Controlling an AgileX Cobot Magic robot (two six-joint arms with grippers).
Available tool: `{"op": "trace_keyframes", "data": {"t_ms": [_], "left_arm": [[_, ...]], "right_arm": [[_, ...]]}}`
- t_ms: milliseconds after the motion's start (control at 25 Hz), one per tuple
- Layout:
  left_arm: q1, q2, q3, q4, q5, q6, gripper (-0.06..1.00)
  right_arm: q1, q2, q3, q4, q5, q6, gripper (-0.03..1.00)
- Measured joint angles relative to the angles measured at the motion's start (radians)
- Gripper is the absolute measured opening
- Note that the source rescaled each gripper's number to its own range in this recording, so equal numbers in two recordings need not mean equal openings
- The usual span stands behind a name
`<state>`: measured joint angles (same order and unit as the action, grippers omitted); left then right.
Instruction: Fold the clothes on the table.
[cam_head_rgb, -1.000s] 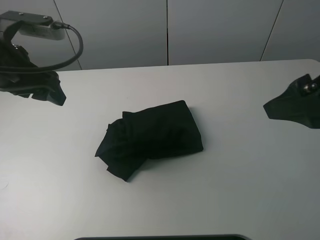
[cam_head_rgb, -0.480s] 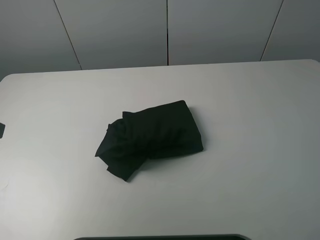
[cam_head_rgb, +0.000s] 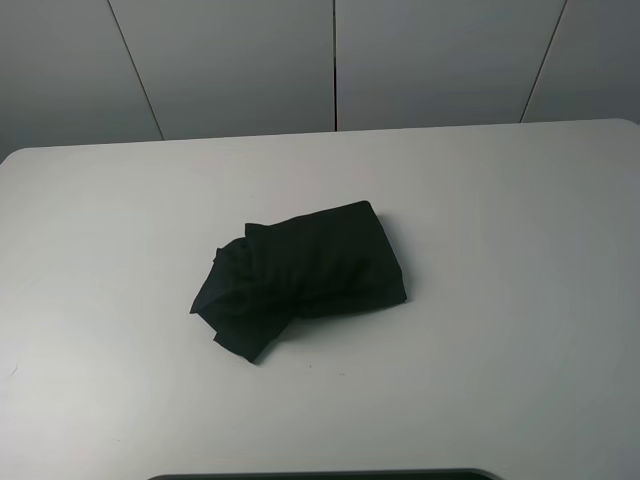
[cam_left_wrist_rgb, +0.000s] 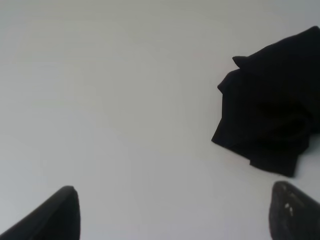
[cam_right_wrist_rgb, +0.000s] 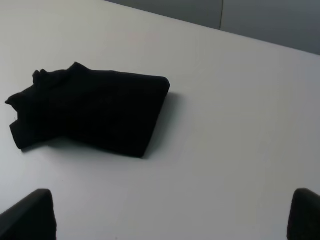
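Observation:
A black garment lies folded into a compact bundle in the middle of the white table, with a loose rumpled end at its front left. It also shows in the left wrist view and in the right wrist view. Neither gripper shows in the exterior high view. My left gripper is open and empty, well off to the garment's side, with its fingertips wide apart. My right gripper is open and empty, also well back from the garment.
Grey wall panels stand behind the table's far edge. A dark strip runs along the table's near edge.
Both arms have pulled back out of the exterior high view, the left one to the left and the right one to the right. The garment has not moved.

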<state>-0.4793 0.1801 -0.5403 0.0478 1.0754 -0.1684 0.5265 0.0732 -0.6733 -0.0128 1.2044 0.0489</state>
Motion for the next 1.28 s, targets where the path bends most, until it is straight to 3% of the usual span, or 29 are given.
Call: {"op": "trace_keyframes", "data": {"t_ms": [400, 640, 1280], "left_arm": [[0.000, -0.168, 0.000, 0.002, 0.050, 0.025, 0.98], [0.000, -0.177, 0.005, 0.004, 0.044, 0.036, 0.98], [0.000, -0.180, 0.029, 0.004, 0.013, 0.039, 0.98]], "right_arm": [[0.000, -0.070, 0.101, 0.013, -0.045, -0.065, 1.00], [0.000, -0.070, 0.159, 0.084, -0.096, -0.125, 1.00], [0.000, -0.074, 0.160, 0.103, -0.104, -0.138, 1.00]]}}
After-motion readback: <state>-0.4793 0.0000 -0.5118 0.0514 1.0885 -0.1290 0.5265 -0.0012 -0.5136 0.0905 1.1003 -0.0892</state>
